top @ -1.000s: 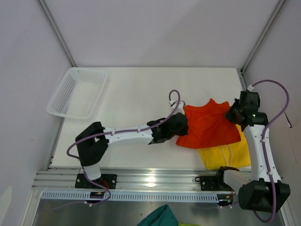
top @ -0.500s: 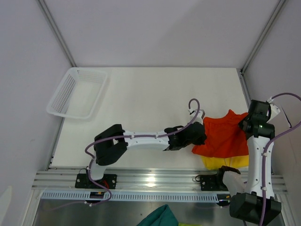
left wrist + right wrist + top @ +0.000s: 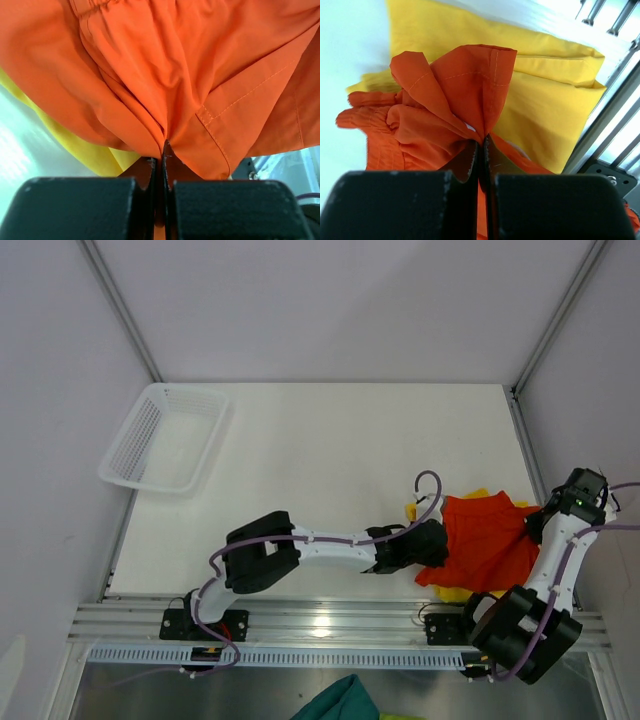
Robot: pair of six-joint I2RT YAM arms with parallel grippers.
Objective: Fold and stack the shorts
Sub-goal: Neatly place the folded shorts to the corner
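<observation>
The orange-red shorts (image 3: pixel 487 540) lie bunched at the table's (image 3: pixel 330 450) 4 o'clock corner, on top of the yellow shorts (image 3: pixel 545 95). The left gripper (image 3: pixel 162 150) has its jaws pinched tight on the orange fabric's 9 o'clock edge. The right gripper (image 3: pixel 482 142) clamps a fold at the 3 o'clock edge. A white basket (image 3: pixel 165 435) sits at 10 o'clock.

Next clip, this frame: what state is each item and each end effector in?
Bright orange-red fabric shorts: bunched, pinched at two spots, lying over the yellow pair.
Bright yellow fabric shorts: look folded, flat, mostly covered by the orange-red pair.
Left end effector: shut on the orange-red fabric shorts.
Right end effector: shut on the orange-red fabric shorts.
White plastic mesh basket: upright, nothing visible inside.
Teal-green cloth: crumpled, off the table.
</observation>
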